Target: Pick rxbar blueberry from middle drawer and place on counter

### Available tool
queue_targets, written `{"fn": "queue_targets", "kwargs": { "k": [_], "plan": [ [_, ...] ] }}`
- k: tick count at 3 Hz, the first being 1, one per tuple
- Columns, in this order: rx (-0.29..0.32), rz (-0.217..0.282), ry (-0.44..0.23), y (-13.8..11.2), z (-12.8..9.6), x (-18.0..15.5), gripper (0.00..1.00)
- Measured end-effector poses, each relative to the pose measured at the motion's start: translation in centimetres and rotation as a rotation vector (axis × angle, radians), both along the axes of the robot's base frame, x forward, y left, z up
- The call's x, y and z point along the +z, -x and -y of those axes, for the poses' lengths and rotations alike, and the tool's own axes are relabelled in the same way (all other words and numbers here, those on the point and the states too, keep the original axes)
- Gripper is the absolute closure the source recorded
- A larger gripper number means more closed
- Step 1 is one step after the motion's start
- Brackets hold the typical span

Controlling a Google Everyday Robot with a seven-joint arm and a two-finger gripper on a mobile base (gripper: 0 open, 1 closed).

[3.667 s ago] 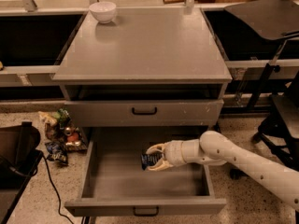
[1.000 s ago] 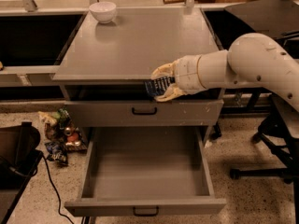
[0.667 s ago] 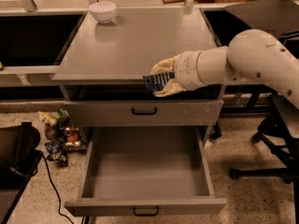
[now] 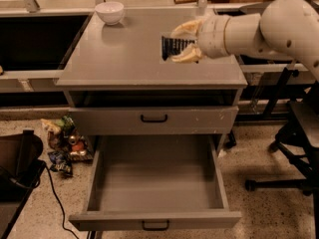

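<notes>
- A grey drawer cabinet fills the middle of the scene. Its broad flat top, the bench [image 4: 129, 63], is smooth matte grey.
- A thick white robot arm [image 4: 279, 21] reaches in from the upper right, over the right side of the bench.
- The middle drawer [image 4: 157, 183] is pulled out toward the near side. Its wide grey floor is bare, with low walls and a small black handle on the near front.
- Above it, a closed grey drawer front [image 4: 199, 121] carries its own black handle and a few pale scuffs.
- A dark office chair [image 4: 299, 128] stands on the speckled floor at the right.
- The hand [image 4: 181, 44] is above the bench, right of centre. Its two pale fingers [image 4: 185, 28] are closed from above and below on the rxbar blueberry.
- Multicoloured snack bags [image 4: 64, 143] lie heaped on the floor, left of the cabinet.
- A small white bowl [image 4: 109, 11] sits on the far left part of the bench, well apart from the hand.
- The rxbar blueberry [image 4: 172, 46], a small dark bar, is gripped at the tip of the hand. It sticks out to the left of the fingers, over the bench and well above the open drawer. It does not touch the bench top.
</notes>
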State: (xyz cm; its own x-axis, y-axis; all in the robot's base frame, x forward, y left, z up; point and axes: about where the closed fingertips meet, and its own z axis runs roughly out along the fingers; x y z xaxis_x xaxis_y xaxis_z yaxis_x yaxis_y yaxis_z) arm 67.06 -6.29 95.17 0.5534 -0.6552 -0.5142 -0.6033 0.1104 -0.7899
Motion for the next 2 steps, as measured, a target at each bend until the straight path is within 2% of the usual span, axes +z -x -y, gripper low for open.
{"fn": "queue_targets", "kwargs": {
  "k": [1,2],
  "plan": [
    [-0.039,-0.043,-0.103,-3.9,1.3,1.6,1.00],
    [-0.086,-0.111,-0.181,-6.8,2.2,0.7,1.00]
  ]
}}
